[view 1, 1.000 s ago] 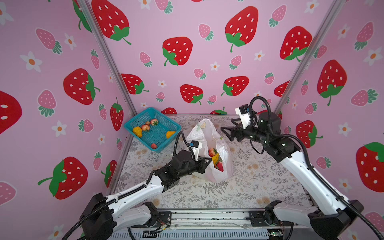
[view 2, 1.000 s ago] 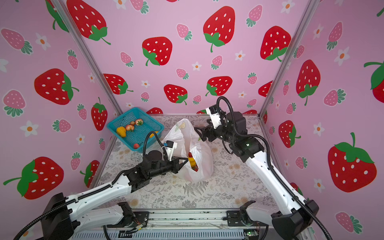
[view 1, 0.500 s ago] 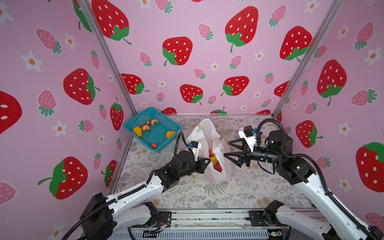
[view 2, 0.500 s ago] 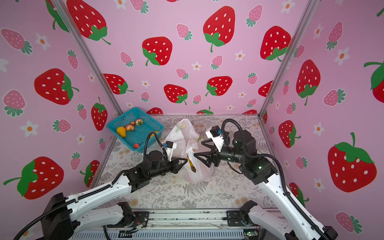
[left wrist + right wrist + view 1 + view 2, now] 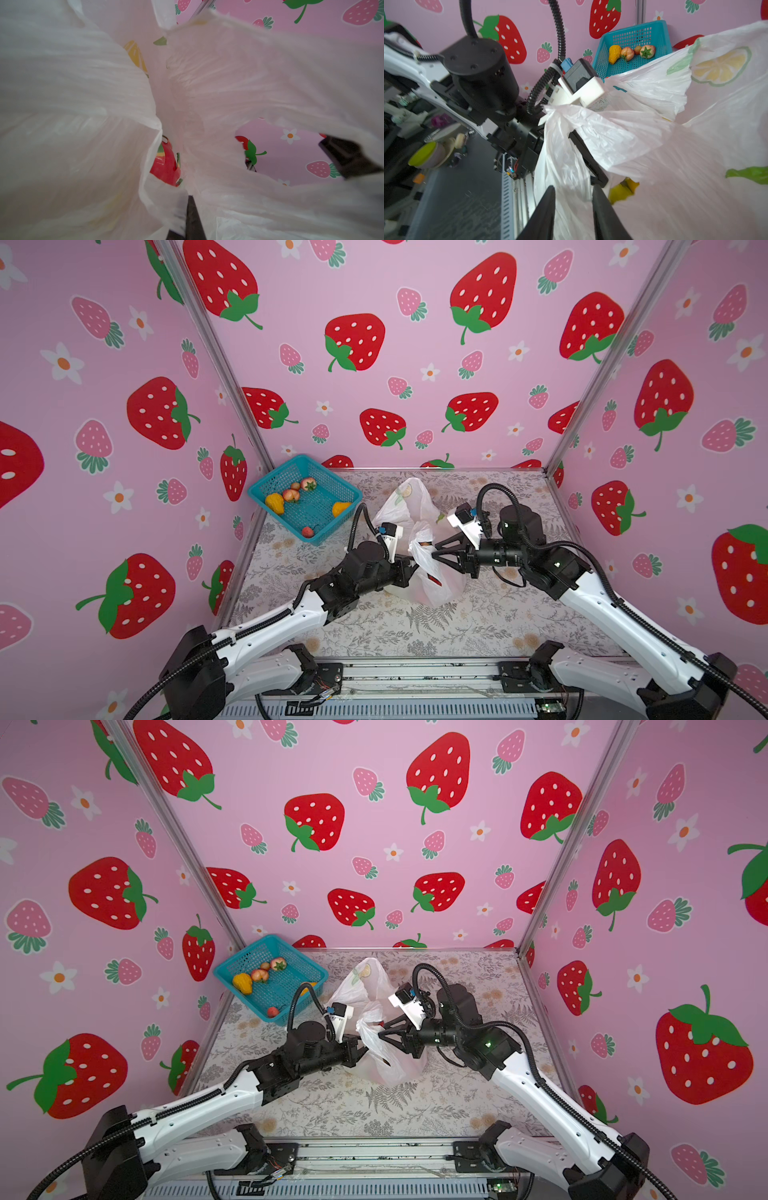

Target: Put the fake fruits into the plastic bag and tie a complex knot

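Narrowing from wide open, right tool (image 5: 433, 556) now closing on plastic bag (image 5: 444, 585), left tool (image 5: 412, 562) still clamping it.

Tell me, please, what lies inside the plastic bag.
Inside the plastic bag a red fruit and a yellow fruit show between its folds. Its cloudy film covers anything deeper.

Top views high, looking down, wrist views close, all sharing bag (image 5: 415, 506)

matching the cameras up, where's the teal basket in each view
in a top view: teal basket at the back left corner of the table
in a top view: teal basket, same corner
left wrist: not in it
right wrist: teal basket behind the plastic bag
shared landmark: plastic bag, in all four
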{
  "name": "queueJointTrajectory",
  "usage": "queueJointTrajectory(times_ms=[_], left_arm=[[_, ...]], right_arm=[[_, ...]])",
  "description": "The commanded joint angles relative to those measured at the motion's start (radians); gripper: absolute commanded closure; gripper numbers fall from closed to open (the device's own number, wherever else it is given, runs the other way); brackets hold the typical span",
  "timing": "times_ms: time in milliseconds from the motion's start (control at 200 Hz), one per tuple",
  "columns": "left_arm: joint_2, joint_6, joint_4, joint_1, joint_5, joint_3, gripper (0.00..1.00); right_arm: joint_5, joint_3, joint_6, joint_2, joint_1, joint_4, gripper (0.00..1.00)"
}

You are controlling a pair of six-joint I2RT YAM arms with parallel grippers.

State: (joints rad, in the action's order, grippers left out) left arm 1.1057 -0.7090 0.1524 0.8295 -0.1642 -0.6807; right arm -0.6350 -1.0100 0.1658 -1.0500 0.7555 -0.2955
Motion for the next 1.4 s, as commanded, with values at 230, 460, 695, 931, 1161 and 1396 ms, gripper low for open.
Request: queueJointTrajectory(times_ms=[230, 460, 695, 931, 1161, 1396], left_arm=[[-0.006, -0.001, -0.017, -0.004, 0.02, -0.017, 1.0], [-0.003, -0.004, -0.018, -0.006, 0.048, -0.019, 1.0], [0.002, -0.006, -0.023, -0.006, 0.049, -0.024, 1.0], [0.004, -0.009, -0.026, -0.006, 0.053, -0.022, 1.0], [0.005, -0.004, -0.031, -0.005, 0.054, -0.028, 1.0], [-0.012, 0.0, -0.038, -0.011, 0.066, -0.026, 0.99]], right_arm=[[-0.041, 0.004, -0.042, -0.017, 0.006, 0.046, 0.5], [0.141, -0.007, -0.152, 0.055, 0.047, -0.02, 0.23], [0.316, -0.003, -0.18, 0.055, 0.133, -0.031, 0.06], [0.359, 0.004, -0.181, -0.002, 0.183, 0.032, 0.07], [0.404, 0.023, -0.162, -0.019, 0.183, 0.104, 0.37], [0.581, 0.038, -0.102, 0.022, 0.162, 0.131, 0.85]])
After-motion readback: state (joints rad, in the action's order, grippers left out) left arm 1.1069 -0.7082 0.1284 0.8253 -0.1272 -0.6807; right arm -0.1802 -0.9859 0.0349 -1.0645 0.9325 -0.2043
